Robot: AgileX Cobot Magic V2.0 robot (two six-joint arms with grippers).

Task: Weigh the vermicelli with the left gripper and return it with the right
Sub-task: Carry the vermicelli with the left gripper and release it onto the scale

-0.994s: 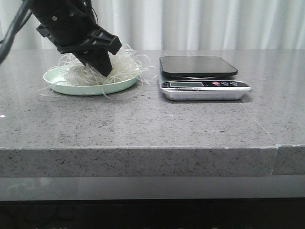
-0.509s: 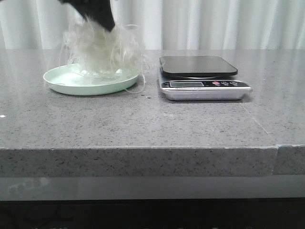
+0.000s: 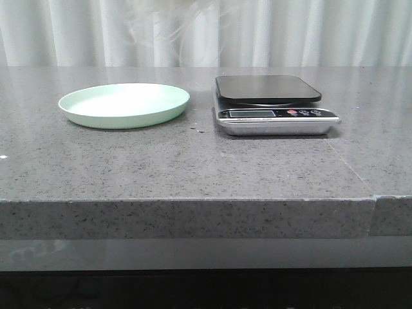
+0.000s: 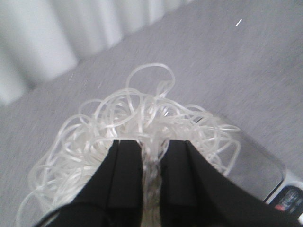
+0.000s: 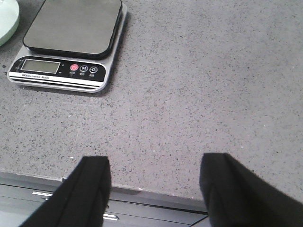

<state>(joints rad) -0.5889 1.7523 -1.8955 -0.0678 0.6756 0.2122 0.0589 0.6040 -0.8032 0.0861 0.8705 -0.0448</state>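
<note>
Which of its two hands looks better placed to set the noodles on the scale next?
The left hand. It is shut on the vermicelli, lifted off the plate, with the scale off to its right. The right hand is open and empty, near the table's edge.

Left tool (image 4: 152, 179) & right tool (image 5: 155, 189): matte black, flat slab-like fingers (image 5: 90, 189), no markings.

Kitchen-like counter (grey stone) (image 3: 193, 161), scale (image 3: 273, 106)
</note>
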